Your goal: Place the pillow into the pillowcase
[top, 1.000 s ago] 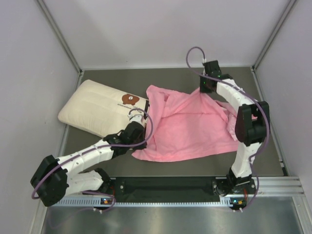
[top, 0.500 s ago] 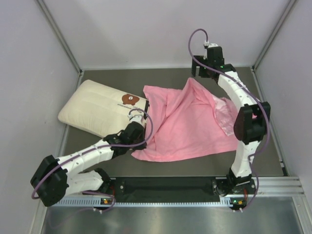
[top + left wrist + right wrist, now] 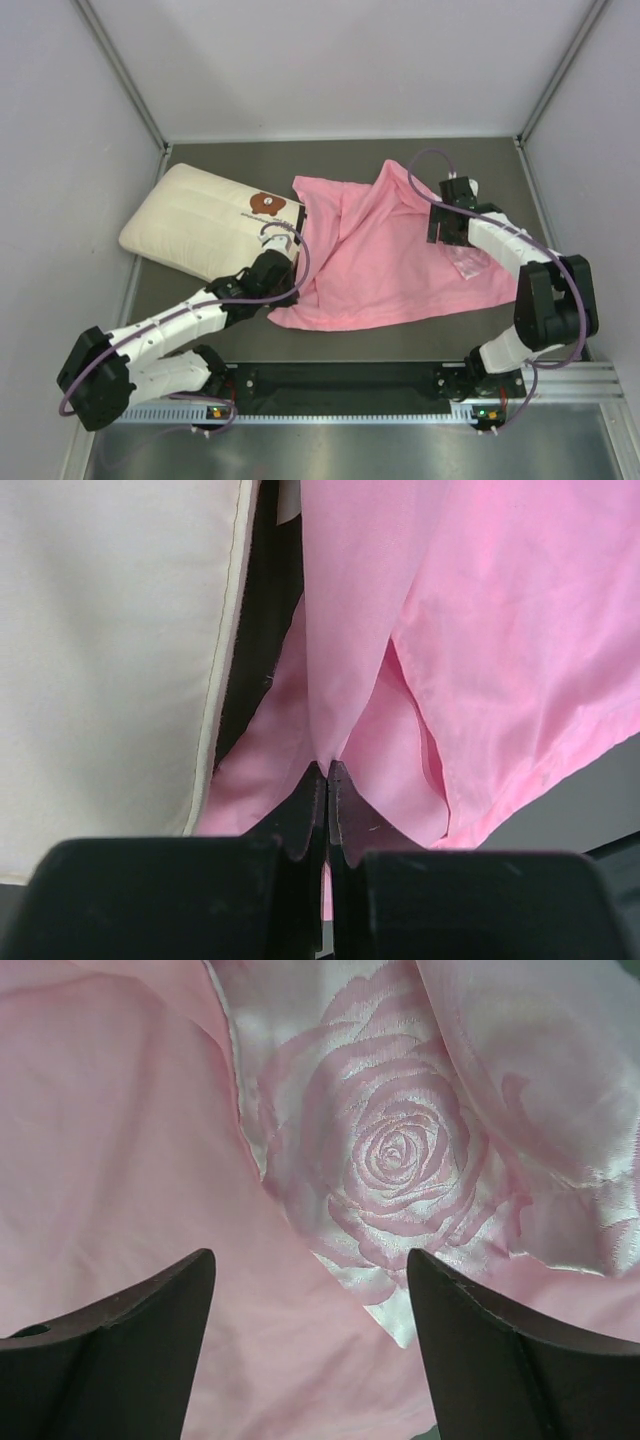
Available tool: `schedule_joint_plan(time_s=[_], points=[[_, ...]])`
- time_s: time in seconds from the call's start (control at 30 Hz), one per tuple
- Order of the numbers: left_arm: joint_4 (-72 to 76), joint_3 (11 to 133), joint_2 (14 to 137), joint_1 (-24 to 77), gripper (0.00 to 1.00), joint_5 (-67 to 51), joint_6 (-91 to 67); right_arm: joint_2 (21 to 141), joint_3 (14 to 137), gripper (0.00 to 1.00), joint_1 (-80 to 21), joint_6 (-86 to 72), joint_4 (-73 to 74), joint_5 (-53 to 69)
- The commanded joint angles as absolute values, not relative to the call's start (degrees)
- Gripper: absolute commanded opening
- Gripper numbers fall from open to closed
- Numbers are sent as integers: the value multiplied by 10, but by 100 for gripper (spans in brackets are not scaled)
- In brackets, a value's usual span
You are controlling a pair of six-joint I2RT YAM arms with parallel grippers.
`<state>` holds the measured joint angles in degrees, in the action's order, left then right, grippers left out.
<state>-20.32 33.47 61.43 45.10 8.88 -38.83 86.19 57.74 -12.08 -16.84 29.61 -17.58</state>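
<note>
1 pillow [image 3: 195, 225] against bunched pillowcase [image 3: 380, 265]

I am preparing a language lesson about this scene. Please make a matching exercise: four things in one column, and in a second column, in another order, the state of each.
Things:
1. cream-white smooth rectangular pillow
2. shiny pink satin pillowcase
3. left pincer
4. right pincer

States:
A. open, above a rose pattern
B. shut on a fold of pink fabric
C. lying on the left, outside the case
D. spread out and crumpled in the middle

Pairs: 1-C, 2-D, 3-B, 4-A
</note>
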Motion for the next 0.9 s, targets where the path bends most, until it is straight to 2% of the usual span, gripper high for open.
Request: schedule_joint_plan(time_s=[0.0, 0.2, 0.3, 0.4, 0.43, 0.53, 0.73, 0.83, 0.87], points=[[-205, 339, 595, 453, 0, 94, -377, 891, 580, 77, -116, -183, 253, -189], [-204, 333, 591, 452, 0, 97, -371, 973, 610, 66, -116, -189, 245, -218], [-193, 328, 596, 452, 0, 84, -371, 1015, 635, 57, -115, -192, 244, -244], [-185, 328, 595, 453, 0, 78, -368, 1046, 662, 40, -113, -198, 250, -272], [-186, 330, 594, 453, 0, 77, -367, 1049, 666, 25, -111, -199, 251, -275], [-193, 335, 592, 452, 0, 87, -358, 1043, 681, 2, -100, -206, 250, -287], [-217, 339, 594, 453, 0, 111, -353, 1034, 770, 0, -45, -201, 253, -270], [-221, 327, 596, 453, 0, 111, -366, 1094, 895, 0, -19, -190, 282, -259], [-218, 317, 597, 453, 0, 108, -371, 1144, 986, 0, -11, -187, 298, -256]])
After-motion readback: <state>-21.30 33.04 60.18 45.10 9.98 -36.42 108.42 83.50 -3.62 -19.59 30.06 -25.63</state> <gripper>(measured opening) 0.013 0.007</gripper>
